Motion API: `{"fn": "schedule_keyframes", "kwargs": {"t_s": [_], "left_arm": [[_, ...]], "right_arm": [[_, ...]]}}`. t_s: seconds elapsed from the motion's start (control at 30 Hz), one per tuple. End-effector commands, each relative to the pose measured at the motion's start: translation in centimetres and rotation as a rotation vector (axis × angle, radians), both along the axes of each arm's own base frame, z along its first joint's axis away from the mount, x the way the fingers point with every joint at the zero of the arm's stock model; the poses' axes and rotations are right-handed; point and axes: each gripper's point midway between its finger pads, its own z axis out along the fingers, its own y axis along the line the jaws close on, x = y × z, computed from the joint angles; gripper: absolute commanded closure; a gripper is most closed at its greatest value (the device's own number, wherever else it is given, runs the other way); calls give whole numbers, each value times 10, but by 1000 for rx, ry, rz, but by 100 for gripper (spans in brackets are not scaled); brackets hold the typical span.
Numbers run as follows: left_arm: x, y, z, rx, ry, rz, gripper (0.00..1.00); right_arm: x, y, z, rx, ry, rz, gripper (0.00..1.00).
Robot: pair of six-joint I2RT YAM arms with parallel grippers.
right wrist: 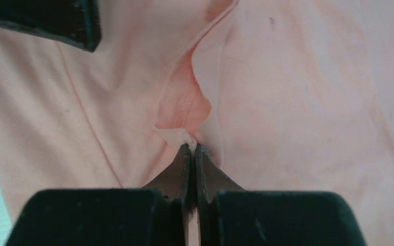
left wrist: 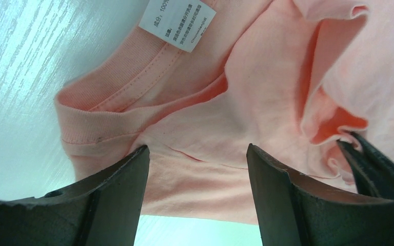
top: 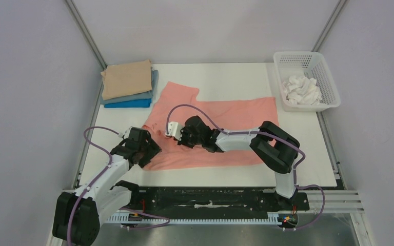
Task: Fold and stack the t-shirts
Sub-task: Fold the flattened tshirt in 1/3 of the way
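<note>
Salmon-pink t-shirt [top: 236,113] lies lengthwise, left to right, across our worktop [top: 225,77], collar [left wrist: 113,102] pointing left; our right end effector [right wrist: 192,148] pinches its fold, left end effector [left wrist: 197,154] gapes empty.

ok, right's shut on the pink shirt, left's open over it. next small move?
Probably lower and close the left gripper on the salmon-pink shirt seen between its open fingers, by the collar. The right gripper pinches a ridge of it, so a second hold seems needed before lifting.
</note>
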Motion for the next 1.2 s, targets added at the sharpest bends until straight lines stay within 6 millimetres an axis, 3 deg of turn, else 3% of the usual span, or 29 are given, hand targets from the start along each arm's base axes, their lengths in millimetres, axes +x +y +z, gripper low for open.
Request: {"fn": "schedule_keyframes", "kwargs": {"t_s": [0.0, 0.3, 0.37, 0.47, 0.63, 0.8, 0.93, 1.03, 1.17], "left_arm": [[-16, 17, -13, 79, 77, 42, 23], [-18, 20, -12, 92, 81, 44, 23], [-17, 20, -13, 94, 79, 41, 23], [-16, 19, -11, 94, 81, 33, 23], [-14, 16, -9, 79, 72, 29, 23], [-10, 10, -1, 52, 46, 3, 22], [6, 4, 24, 39, -41, -38, 18], [22, 1, 48, 41, -115, -61, 17], [41, -14, 72, -13, -183, -104, 16]], "right_arm": [[26, -7, 26, 100, 0, -180, 100], [65, -47, 22, 203, 98, -519, 100], [72, -54, 20, 224, 125, -561, 94], [74, -56, 25, 235, 118, -573, 66], [84, -79, 47, 258, 57, -677, 2], [84, -133, 80, 425, 114, -896, 2], [78, -192, 97, 515, 114, -1060, 2], [60, -227, 99, 511, 72, -1111, 2], [37, -255, 85, 500, 103, -1175, 2]]}}
